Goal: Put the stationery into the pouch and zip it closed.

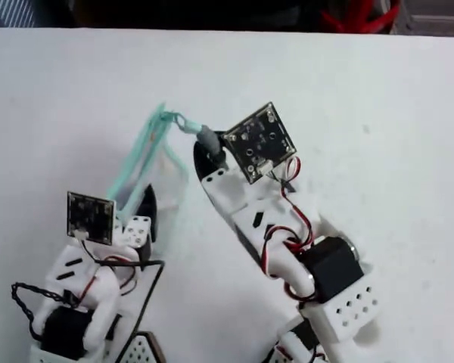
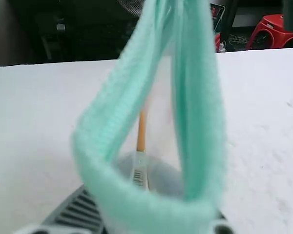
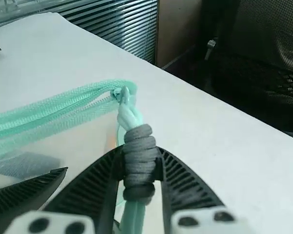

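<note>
The clear pouch (image 1: pixel 153 155) with a mint green rim lies on the white table between the two arms. Its mouth (image 2: pixel 195 97) gapes open, and an orange pencil (image 2: pixel 141 131) and a pale item sit inside. My left gripper (image 1: pixel 145 206) is shut on the pouch's near end (image 2: pixel 151 219). My right gripper (image 1: pixel 206 147) is at the far end, shut on the grey cord zip pull (image 3: pixel 136 141). The pull hangs from the zip slider (image 3: pixel 121 93), which sits at the rim's far tip.
The white table (image 1: pixel 363 98) stretches bare to the right and the far left. Its back edge runs along the top of the high view, with a red object (image 1: pixel 359 15) beyond it. A dark chair (image 3: pixel 263 58) stands off the table's edge.
</note>
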`<action>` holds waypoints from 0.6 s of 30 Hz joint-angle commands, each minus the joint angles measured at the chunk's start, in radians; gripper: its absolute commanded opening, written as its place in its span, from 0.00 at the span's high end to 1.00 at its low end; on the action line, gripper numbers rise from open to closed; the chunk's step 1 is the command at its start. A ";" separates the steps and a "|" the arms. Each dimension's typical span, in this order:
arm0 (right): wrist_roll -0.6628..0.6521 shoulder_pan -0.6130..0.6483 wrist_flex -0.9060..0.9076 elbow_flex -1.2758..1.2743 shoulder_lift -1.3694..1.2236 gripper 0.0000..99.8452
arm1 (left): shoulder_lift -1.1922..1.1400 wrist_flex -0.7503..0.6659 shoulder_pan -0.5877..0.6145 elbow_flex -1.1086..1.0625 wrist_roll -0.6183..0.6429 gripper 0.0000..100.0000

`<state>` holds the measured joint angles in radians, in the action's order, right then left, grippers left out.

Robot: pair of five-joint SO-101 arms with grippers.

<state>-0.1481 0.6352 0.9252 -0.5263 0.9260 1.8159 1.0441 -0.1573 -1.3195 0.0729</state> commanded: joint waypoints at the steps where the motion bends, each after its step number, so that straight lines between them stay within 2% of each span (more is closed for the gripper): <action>1: 0.014 0.012 0.004 -0.012 0.030 0.98 | 0.008 -0.064 -0.008 0.074 -0.006 0.98; 7: 0.012 0.147 0.074 0.034 0.041 0.98 | 0.007 -0.066 -0.137 0.048 -0.038 0.98; 11: 0.006 0.243 0.154 0.118 0.041 0.98 | 0.008 -0.066 -0.140 0.023 -0.071 0.98; 18: 0.005 0.285 0.266 0.189 0.038 0.98 | 0.008 -0.060 -0.140 0.021 -0.074 0.98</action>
<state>-0.1404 0.8577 1.1477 -0.3943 0.9490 1.8282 1.0196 -0.2908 -1.3211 0.0054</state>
